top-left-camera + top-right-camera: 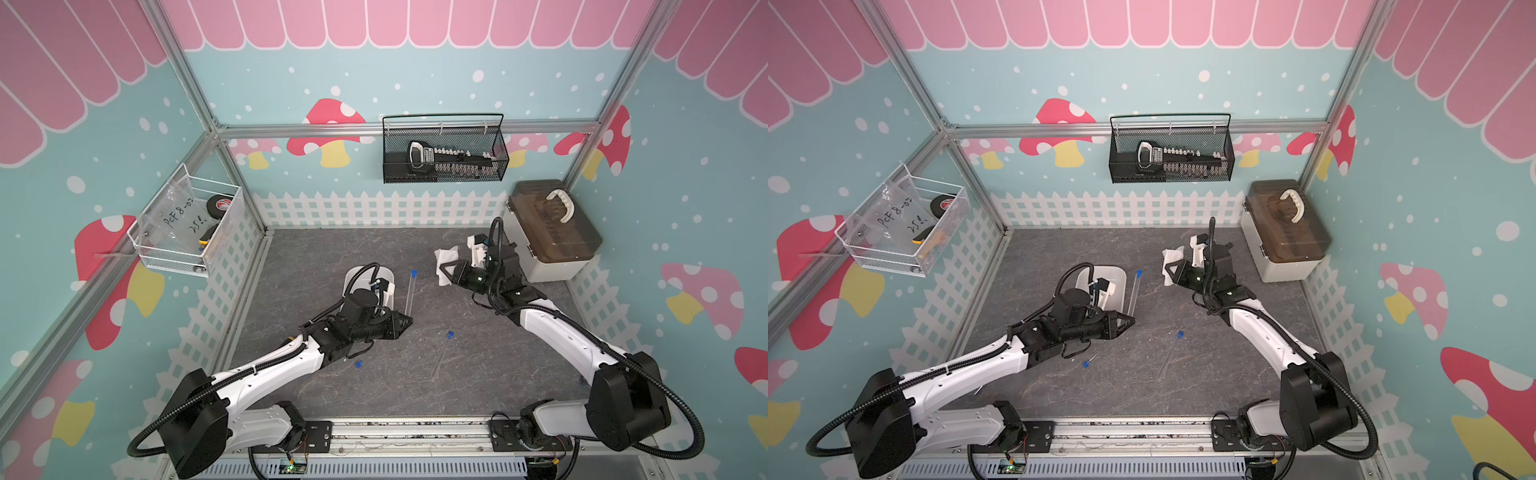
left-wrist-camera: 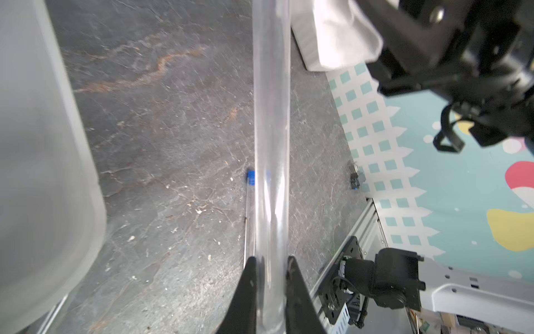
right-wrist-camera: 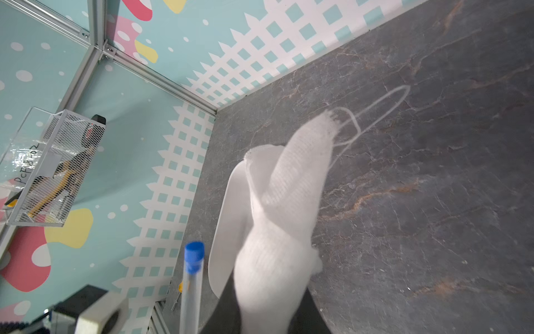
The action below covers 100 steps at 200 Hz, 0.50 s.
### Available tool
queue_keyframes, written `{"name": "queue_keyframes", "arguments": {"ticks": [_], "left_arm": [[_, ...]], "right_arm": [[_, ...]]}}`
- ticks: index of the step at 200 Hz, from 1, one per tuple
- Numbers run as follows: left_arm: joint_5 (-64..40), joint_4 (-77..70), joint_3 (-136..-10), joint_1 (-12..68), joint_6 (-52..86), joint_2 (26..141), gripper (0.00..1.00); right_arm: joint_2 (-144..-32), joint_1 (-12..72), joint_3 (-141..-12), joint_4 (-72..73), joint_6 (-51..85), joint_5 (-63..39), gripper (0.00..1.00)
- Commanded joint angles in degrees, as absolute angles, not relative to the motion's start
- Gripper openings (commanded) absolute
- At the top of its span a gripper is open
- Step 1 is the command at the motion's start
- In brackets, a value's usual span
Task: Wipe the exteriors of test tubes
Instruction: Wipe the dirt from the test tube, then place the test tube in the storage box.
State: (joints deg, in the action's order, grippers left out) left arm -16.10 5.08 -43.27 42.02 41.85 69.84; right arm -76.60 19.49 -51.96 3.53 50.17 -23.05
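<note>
Left gripper: we find the jaws closed tight on the clear, uncapped end of the held tube. The left wrist view shows both fingers pressing against its wall.
Held tube, position: it is lifted off the table, just beside the tray. Its blue cap points toward the back wall, away from the jaws.
Reason for this grip: we judge that gripping the very end leaves nearly the whole length bare for wiping.
Right gripper: the jaws are set narrow and pinch the cloth. The cloth bunches out past the fingertips, so fabric rather than the fingers would meet the tube.
Cloth to tube: they are near but apart in both top views. The right wrist view shows the cap beside the cloth, not touching it.
Step in hand: we judge this to be the move to the tray after a wipe.
Loose tube: it lies flat on the table between the arms, apart from both grippers.
Tube under the left arm: only its capped end shows clearly.
Fourth tube: we cannot locate it, because the left wrist hides most of the tray.
Risk: the held tube is supported at one end only, so a sideways push may tilt it or make it slip.
</note>
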Motion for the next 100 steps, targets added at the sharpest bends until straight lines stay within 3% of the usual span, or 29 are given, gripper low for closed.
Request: {"name": "queue_keyframes", "arguments": {"ticks": [1,100], "left_arm": [[-16.3,8.1,-42.7,39.3,39.8,68.3,0.11],[-18.0,13.7,-43.4,25.2,30.2,75.1,0.11]], "right_arm": [[-73.4,19.3,-48.9,1.7,50.0,-22.4,0.19],[-61.0,19.3,-38.4,-3.0,51.0,-19.9,0.2]]}}
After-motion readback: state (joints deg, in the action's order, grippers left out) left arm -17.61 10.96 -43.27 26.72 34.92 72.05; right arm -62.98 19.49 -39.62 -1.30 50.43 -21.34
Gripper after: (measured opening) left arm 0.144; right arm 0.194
